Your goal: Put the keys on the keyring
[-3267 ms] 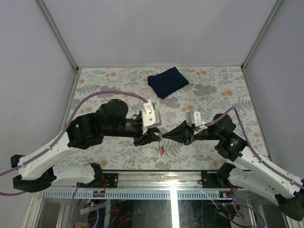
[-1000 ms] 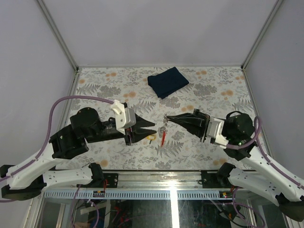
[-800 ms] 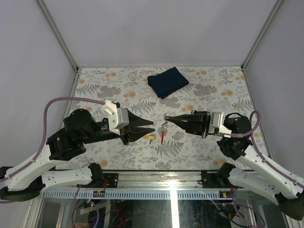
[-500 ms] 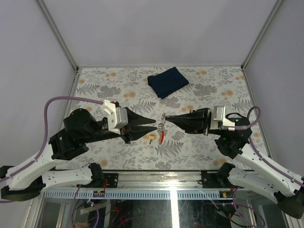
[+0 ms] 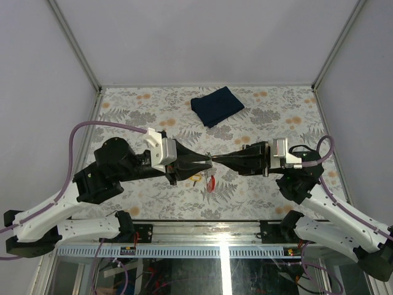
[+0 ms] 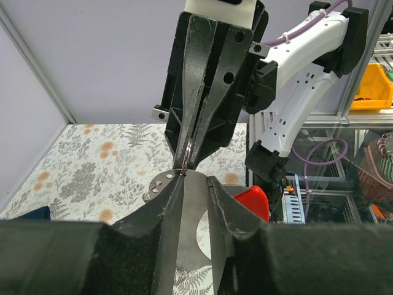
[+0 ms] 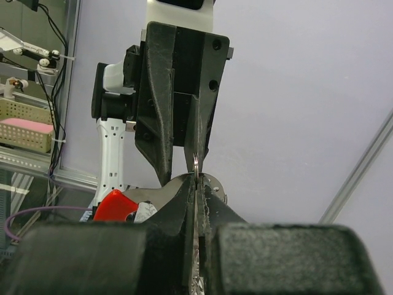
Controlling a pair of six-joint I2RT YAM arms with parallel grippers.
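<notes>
Your right gripper (image 5: 220, 161) is clamped on the keyring (image 7: 194, 163), holding it edge-on above the near middle of the floral table (image 5: 141, 117); the red tag (image 5: 210, 183) hangs below it; your left gripper (image 5: 206, 161) meets it tip to tip from the left, jaws narrowly apart about the ring's edge; the yellow-headed key (image 5: 195, 179) lies on the table just left of the tag.

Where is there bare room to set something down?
Bare: the table left of the dark blue cloth, and right of it to the far corner. Crowded: the middle, where the left gripper and right gripper meet near the yellow key and red tag.
</notes>
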